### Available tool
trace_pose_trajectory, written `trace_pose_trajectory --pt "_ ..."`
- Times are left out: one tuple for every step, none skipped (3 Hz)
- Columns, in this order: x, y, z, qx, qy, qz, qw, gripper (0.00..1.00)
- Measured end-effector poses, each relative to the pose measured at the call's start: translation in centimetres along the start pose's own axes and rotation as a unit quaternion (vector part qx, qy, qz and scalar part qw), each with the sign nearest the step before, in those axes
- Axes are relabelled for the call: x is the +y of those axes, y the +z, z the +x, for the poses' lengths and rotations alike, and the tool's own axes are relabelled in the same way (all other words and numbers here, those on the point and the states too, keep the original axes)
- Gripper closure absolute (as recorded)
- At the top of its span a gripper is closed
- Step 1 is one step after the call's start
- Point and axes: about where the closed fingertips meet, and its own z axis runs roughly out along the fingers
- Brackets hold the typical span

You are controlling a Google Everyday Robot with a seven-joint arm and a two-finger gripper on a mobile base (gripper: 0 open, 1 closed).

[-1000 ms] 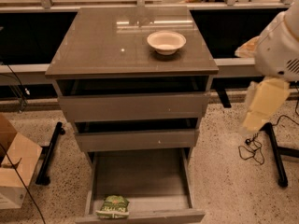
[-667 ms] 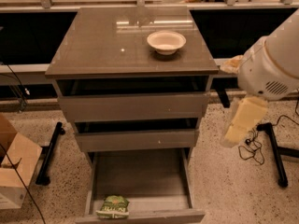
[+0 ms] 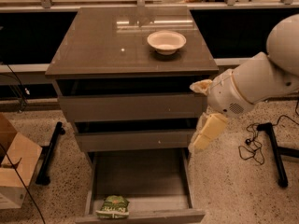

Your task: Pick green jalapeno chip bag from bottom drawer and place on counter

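1. Speckled terrazzo floor (image 3: 233, 190) all around, with a grey-brown drawer cabinet in the middle and a long ledge with dark panels behind it.
2. On top of the cabinet, glossy reflective worktop (image 3: 93, 55), carrying a white bowl (image 3: 166, 41) toward its far right.
3. Under the worktop, top drawer (image 3: 133, 107) and middle drawer (image 3: 135, 140), both short and each slightly ajar.
4. Lowest of all, bottom drawer (image 3: 140, 171), pulled far out toward the near side.
5. Inside that drawer, green jalapeno chip bag (image 3: 113, 207), lying flat at the near left, just behind the drawer's front wall.
6. From the right edge, white arm (image 3: 254, 83) reaching in, its wrist level with the top drawer's front.
7. Below the wrist, pale gripper (image 3: 201, 141), pointing down and slightly left, just beside the right end of the middle drawer and well apart from the bag; fingers wide apart.
8. At near left, cardboard box (image 3: 14, 167) on the floor; at right, black cable (image 3: 252, 146) beside a black stand leg (image 3: 275, 155).
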Motion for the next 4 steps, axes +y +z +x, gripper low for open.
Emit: trace_pose_trajectory --pt "-0.1 1.4 0.7 -0.009 0.005 -0.016 0.9998 0.0" --pt "0.0 3.1 2.2 -0.018 0.031 -0.01 0.9993 0.0" --pt "-0.7 7.9 5.1 -0.074 0.069 -0.002 0.9949 0.0" --pt "-2.2 12.5 7.5 -0.138 0.09 -0.007 0.9862 0.0"
